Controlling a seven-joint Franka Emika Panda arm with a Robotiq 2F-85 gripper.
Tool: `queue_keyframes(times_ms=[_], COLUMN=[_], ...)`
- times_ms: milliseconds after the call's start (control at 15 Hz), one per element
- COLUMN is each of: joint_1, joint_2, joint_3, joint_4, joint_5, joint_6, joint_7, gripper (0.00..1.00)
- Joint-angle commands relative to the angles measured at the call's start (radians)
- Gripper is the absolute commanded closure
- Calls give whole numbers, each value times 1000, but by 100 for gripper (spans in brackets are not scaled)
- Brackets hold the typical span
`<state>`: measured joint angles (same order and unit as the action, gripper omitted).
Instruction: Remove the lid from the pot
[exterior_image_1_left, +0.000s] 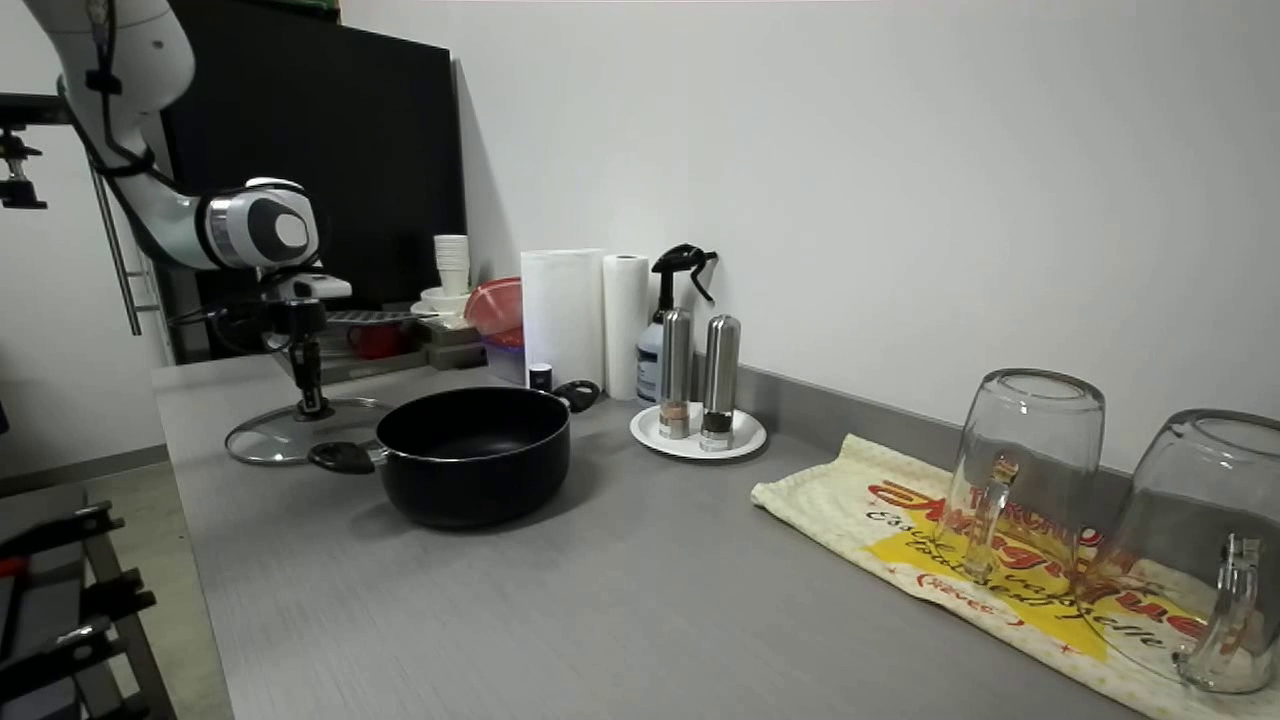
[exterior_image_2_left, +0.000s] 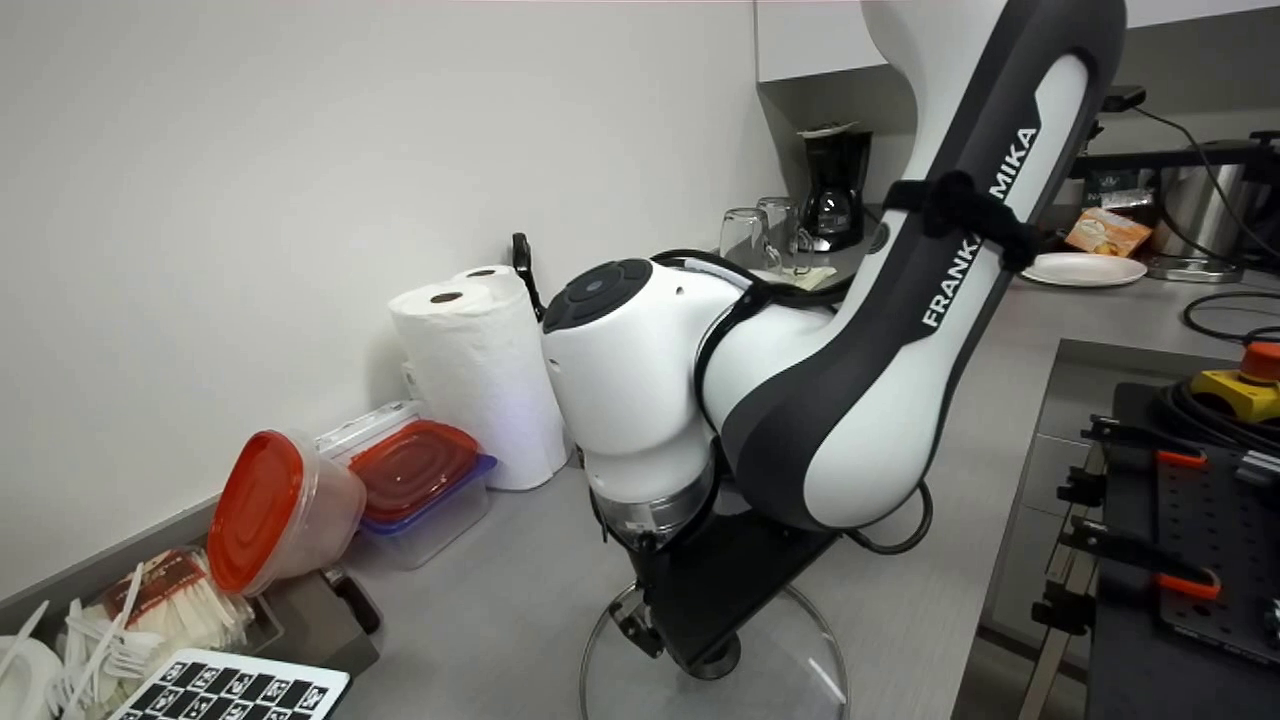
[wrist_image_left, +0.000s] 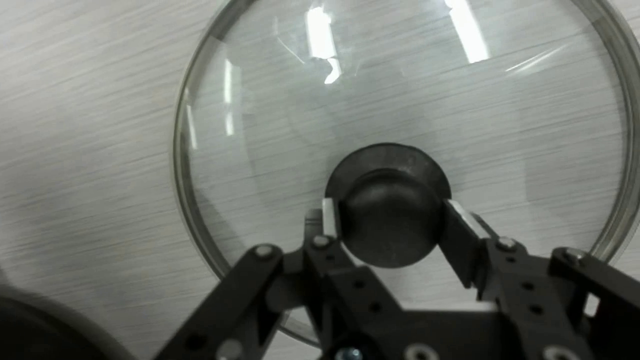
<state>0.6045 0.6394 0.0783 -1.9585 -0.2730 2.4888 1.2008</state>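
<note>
The lid (exterior_image_1_left: 262, 442) is a clear glass disc with a metal rim and black knob. It appears to lie flat on the counter beside the pot (exterior_image_1_left: 480, 480), which is black, uncovered and empty-looking inside. The lid also shows in an exterior view (exterior_image_2_left: 795, 665) and fills much of the wrist view (wrist_image_left: 410, 110). My gripper (wrist_image_left: 392, 215) points down with a finger against each side of the knob, about half open. In an exterior view the gripper (exterior_image_1_left: 312, 402) stands over the lid's centre. Part of the pot (wrist_image_left: 40, 332) shows at the wrist view's lower left corner.
A white round tray (exterior_image_1_left: 645, 440) with two metal mills stands near the wall, by paper rolls (exterior_image_1_left: 563, 315) and a spray bottle (exterior_image_1_left: 650, 350). Upturned glasses (exterior_image_1_left: 1030, 430) stand on a cloth (exterior_image_1_left: 830, 490). Plastic containers (exterior_image_2_left: 420, 510) sit behind the lid. The counter's edge is close to the lid.
</note>
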Motion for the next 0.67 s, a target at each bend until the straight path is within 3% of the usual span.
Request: queue_keyframes(times_ms=[0,133,600], joint_1=[9,9,7], joint_2=[0,1,2], joint_3=[-6,-3,-3], joint_4=[2,2,2], joint_5=[12,14,14], joint_6=[-1,-1,-1], joint_7=[-11,-12,-13], gripper=[40,25,24])
